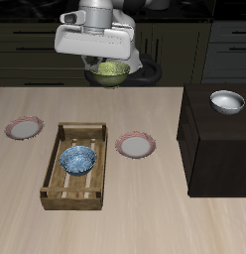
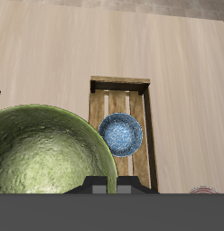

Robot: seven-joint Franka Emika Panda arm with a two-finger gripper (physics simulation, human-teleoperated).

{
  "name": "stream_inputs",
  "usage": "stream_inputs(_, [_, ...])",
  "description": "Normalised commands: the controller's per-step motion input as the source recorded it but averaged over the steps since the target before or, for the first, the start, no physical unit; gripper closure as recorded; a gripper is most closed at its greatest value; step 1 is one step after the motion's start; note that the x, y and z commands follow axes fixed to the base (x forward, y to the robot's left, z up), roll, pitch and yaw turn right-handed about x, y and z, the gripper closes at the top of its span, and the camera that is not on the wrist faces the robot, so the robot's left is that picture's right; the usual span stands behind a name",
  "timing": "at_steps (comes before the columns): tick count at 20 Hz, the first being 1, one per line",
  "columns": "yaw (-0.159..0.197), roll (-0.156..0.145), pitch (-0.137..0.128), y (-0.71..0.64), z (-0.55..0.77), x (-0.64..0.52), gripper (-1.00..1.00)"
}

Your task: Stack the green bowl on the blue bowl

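The green bowl (image 1: 113, 73) hangs high above the back of the table, held at its rim by my gripper (image 1: 103, 65), which is shut on it. Seen from the wrist, the green bowl (image 2: 46, 153) fills much of the picture, its mottled olive inside facing the camera. The blue bowl (image 1: 78, 159) sits inside a wooden tray (image 1: 58, 134) on the table, well below and nearer the front edge than the held bowl. From the wrist, the blue bowl (image 2: 120, 133) lies in the slatted wooden tray (image 2: 119, 87), apart from the green bowl.
Two pink-rimmed plates flank the tray: one plate (image 1: 135, 146) beside it, another plate (image 1: 24, 128) toward the table's side edge. A white bowl (image 1: 227, 101) rests on a dark cabinet (image 1: 219, 144) standing on the table.
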Motion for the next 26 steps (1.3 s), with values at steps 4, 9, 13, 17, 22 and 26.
stream_inputs(4, [0.002, -0.017, -0.039, -0.15, 0.02, -0.28, 1.00])
stream_inputs(9, [0.008, 0.009, -0.049, -0.14, 0.05, -0.27, 1.00])
stream_inputs(13, [0.016, 0.055, -0.037, -0.07, 0.06, -0.16, 1.00])
stream_inputs(17, [0.015, -0.012, -0.044, -0.38, 0.05, -0.11, 1.00])
stream_inputs(22, [-0.005, -0.020, 0.019, -0.18, -0.10, 0.08, 1.00])
stream_inputs(26, [0.022, -0.018, 0.031, -0.12, -0.24, 0.23, 1.00])
